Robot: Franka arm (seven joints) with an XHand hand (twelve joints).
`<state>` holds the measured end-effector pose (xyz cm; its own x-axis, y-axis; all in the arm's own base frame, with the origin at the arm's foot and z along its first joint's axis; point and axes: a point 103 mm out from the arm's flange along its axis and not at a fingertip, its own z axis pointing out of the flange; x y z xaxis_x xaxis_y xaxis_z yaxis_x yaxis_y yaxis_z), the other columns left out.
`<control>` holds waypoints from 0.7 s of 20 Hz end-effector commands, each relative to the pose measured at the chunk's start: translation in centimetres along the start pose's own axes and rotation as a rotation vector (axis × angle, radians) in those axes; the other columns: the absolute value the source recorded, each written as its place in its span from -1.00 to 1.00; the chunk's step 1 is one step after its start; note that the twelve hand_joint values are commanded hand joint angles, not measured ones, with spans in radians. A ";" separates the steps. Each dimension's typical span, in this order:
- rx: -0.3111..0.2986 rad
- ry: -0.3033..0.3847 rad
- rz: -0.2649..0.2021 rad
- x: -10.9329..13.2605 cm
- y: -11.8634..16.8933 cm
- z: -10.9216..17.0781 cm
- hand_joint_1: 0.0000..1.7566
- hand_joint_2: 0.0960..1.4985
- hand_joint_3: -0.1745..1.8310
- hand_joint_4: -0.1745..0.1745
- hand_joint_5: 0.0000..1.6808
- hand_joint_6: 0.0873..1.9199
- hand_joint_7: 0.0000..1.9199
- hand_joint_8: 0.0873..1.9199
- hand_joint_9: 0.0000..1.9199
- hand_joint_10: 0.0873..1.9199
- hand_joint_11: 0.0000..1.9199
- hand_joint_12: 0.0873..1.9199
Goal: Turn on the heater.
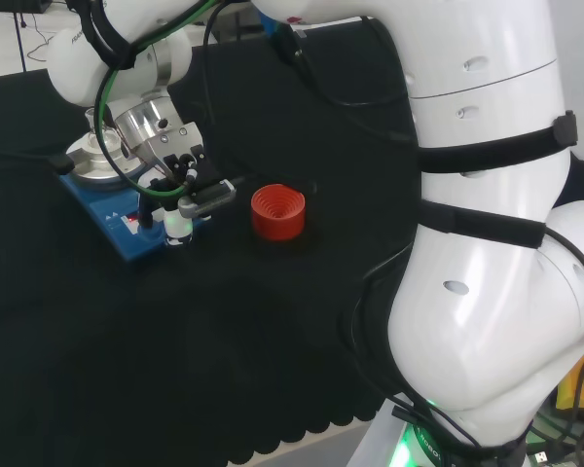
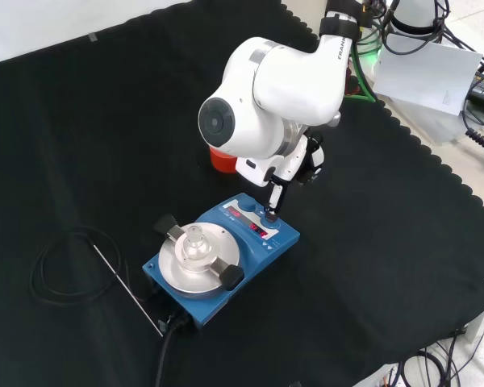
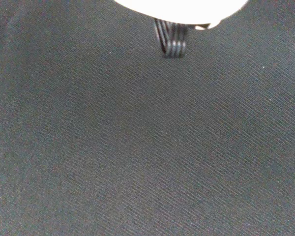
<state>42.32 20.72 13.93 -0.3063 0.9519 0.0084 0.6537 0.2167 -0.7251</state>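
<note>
One of my fingers (image 2: pixel 272 201) points down at a slant onto the control panel of the blue heater (image 2: pixel 281 239), its tip meeting a small dark knob (image 2: pixel 269 216) on that panel; the front view makes this contact plain. How my other fingers lie I cannot tell, as the arm's white link (image 2: pixel 270 85) stands before them. The head view presents my hand (image 1: pixel 180 209) from behind, low over the heater's near corner (image 1: pixel 136 238), with a white fingertip against the blue housing and the grey wrist camera sticking out sideways toward the red ribbed ring (image 1: pixel 276 211).

The heater stands on the black cloth (image 2: pixel 81 145) at lower centre of the front view. Its round metal plate (image 2: pixel 195 266) carries a small clear glass piece (image 2: pixel 194 241) between two black clamps. The red ribbed ring stands just beyond the heater, partly hidden behind the link in the front view and fully exposed in the head view. A thin metal probe (image 2: pixel 127 289) and a coiled black cable (image 2: pixel 64 262) lie left of the heater in the front view.

The wrist view records cloth and a ribbed black part (image 3: pixel 170 37) of my hand.
</note>
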 end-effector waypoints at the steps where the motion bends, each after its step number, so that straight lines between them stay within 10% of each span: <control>1: -0.022 0.007 -0.002 0.0 -0.7 -0.9 0.66 -0.23 0.31 -0.26 -0.51 -0.93 0.67 0.79 0.75 0.78 0.38 0.48; 14: -0.082 0.019 0.006 -0.2 -3.4 -2.9 0.66 -0.23 0.31 -0.27 -0.50 -0.92 0.67 0.79 0.75 0.78 0.39 0.48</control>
<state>42.51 20.69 17.69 -0.2973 0.9547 0.0145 0.6995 0.2281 -0.6772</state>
